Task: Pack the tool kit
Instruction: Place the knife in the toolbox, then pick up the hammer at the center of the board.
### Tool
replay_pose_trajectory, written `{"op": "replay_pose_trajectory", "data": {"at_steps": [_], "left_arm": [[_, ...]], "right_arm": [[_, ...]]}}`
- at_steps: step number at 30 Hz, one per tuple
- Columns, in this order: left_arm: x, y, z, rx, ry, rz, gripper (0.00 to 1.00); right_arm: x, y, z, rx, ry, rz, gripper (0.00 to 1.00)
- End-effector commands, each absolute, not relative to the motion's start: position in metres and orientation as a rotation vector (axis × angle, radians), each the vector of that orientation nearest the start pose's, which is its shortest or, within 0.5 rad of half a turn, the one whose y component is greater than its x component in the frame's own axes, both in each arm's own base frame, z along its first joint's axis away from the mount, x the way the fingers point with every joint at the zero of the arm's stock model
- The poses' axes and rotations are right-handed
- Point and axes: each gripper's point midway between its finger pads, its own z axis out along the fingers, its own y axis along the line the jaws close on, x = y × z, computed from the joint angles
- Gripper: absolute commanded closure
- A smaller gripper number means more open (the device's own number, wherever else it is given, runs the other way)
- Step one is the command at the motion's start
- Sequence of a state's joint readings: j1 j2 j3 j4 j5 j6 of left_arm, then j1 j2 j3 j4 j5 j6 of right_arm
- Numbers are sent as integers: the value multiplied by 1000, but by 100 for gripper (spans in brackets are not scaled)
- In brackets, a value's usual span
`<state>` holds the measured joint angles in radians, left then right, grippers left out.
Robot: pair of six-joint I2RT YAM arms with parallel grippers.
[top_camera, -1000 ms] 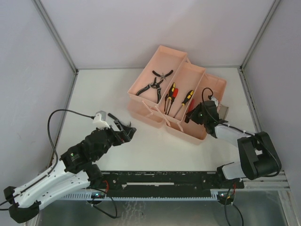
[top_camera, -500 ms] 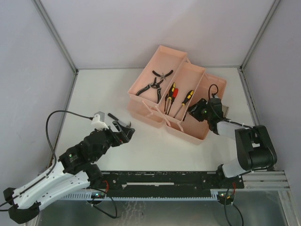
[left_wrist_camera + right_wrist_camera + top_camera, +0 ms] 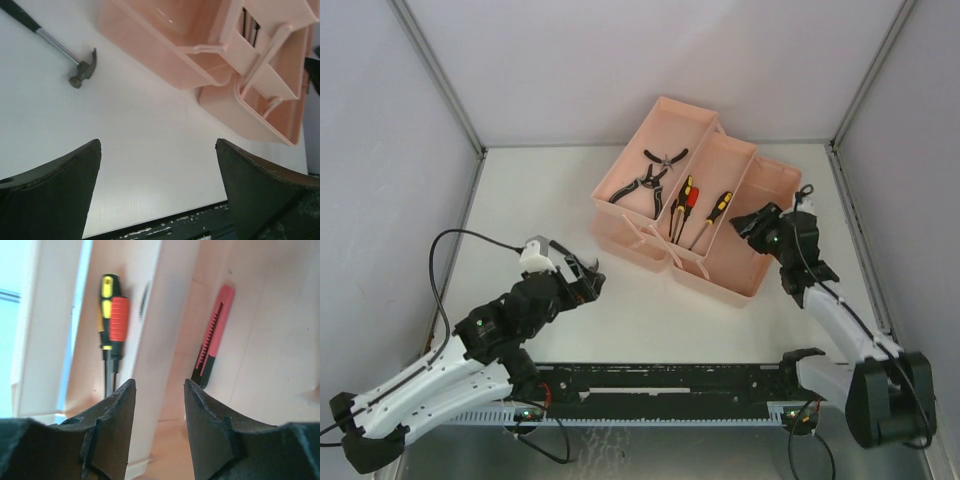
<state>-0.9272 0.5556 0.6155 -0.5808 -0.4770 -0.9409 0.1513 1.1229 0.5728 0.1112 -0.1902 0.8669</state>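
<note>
The salmon-pink toolbox [image 3: 775, 185] stands open at the centre right, its trays fanned out. Black-handled pliers [image 3: 650, 175] lie in the far tray, and the red and yellow-black screwdrivers [image 3: 685, 205] [image 3: 112, 322] in the middle one. A red and black cutter [image 3: 212, 342] rests in the right-hand compartment. My right gripper [image 3: 745, 226] [image 3: 159, 390] hovers open over that compartment, with nothing between its fingers. The small hammer [image 3: 75, 67] lies on the table left of the box. My left gripper [image 3: 585, 275] [image 3: 157, 145] is wide open above the bare table, a little short of the hammer.
The toolbox's thin handle bars [image 3: 267, 55] stick out on the near side. A black rail [image 3: 660, 380] runs along the table's front edge. Grey walls close in the left, right and back.
My right gripper has opened and drawn back to the right, higher above the box's right compartment. The left arm has hardly moved.
</note>
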Motion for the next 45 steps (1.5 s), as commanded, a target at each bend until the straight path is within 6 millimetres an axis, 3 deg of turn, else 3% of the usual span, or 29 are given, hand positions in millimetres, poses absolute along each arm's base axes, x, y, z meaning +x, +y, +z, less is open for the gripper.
{"op": "replay_pose_trajectory", "data": {"at_steps": [1,4,7,13,17,20,25,28,45], "left_arm": [[201,-138,198,-378,2057,-551,0],[216,-115,181,-469,2104,-429,0],[231,-102,164,-530,2154,-350,0],[267,-72,147,-694,2240,-146,0],[288,-58,134,-775,2355,33,1],[305,-61,121,-777,2453,121,6],[335,-78,94,-806,2572,108,13],[346,-77,83,-872,2579,135,15],[363,-71,42,-1079,2572,136,25]], "right_arm": [[313,100,155,625,1953,754,56],[290,103,159,619,1882,836,49],[272,104,172,582,1797,893,32],[243,92,214,487,1650,860,29],[232,82,229,492,1600,829,29],[229,79,233,489,1587,808,29],[227,78,235,483,1593,794,29],[227,76,234,483,1596,784,29],[229,69,229,506,1602,738,29]]}}
